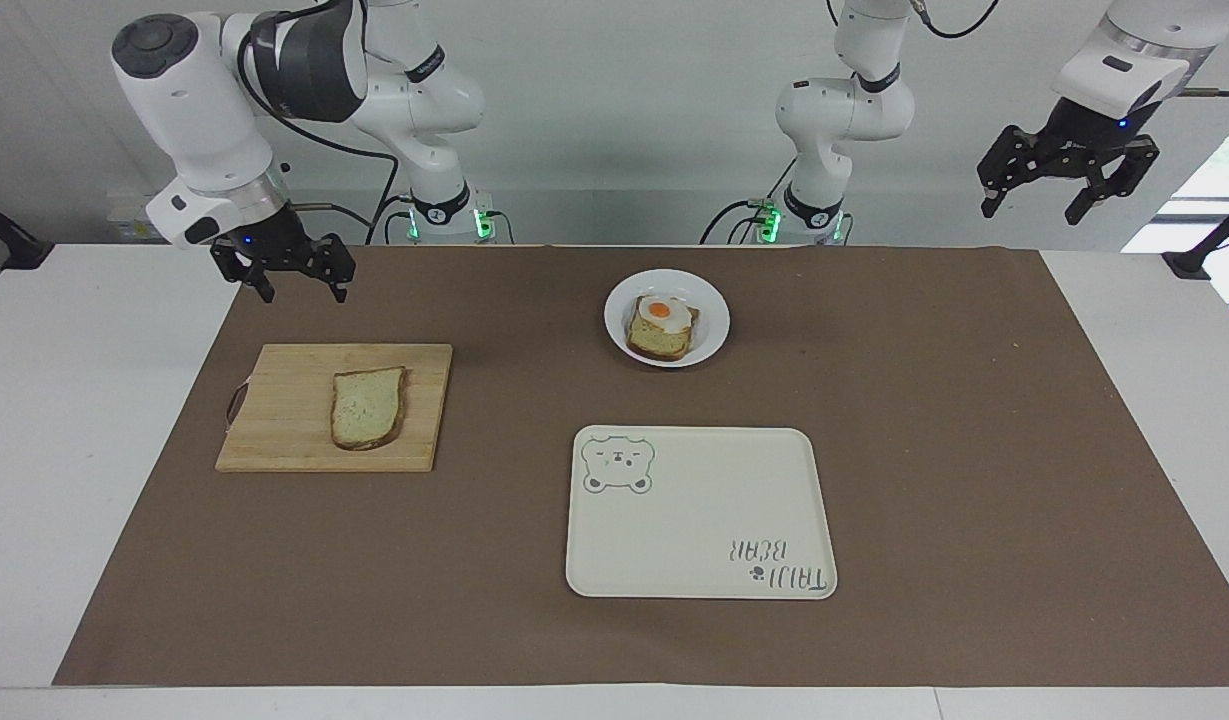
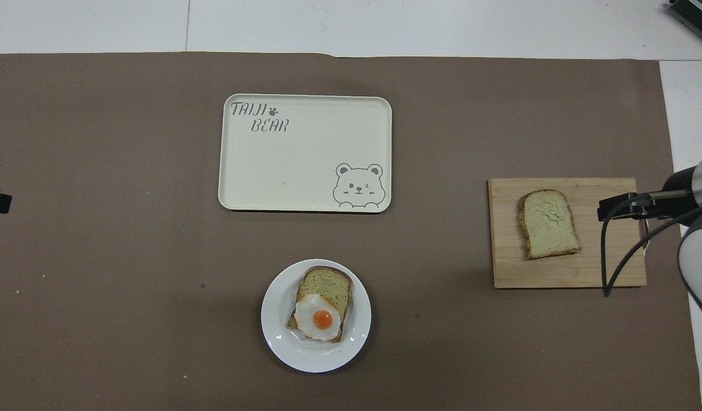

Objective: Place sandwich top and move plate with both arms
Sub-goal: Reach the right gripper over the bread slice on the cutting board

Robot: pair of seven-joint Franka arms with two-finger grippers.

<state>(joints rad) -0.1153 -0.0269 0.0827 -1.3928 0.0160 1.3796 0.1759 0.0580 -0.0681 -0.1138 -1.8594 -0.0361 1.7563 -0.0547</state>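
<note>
We read "TAIJI BEAR" beside a bear drawing on the one cream tray [image 1: 701, 512]. Our right gripper [image 1: 300, 281] hangs with fingers spread high over the one wooden board [image 1: 284, 420]; the sandwich top [image 1: 368, 407] lies on that board, untouched. We count two bread slices: the other, bearing a fried egg [image 1: 663, 313], sits on the one plate [image 1: 712, 330] near the robots. Our left gripper [image 1: 1037, 197] waits raised, released, over the table's end.

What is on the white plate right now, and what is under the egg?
The plate holds one bread slice with a fried egg lying on it. The egg covers part of that slice. The sandwich top lies on the wooden cutting board, so no top slice covers the egg.
</note>
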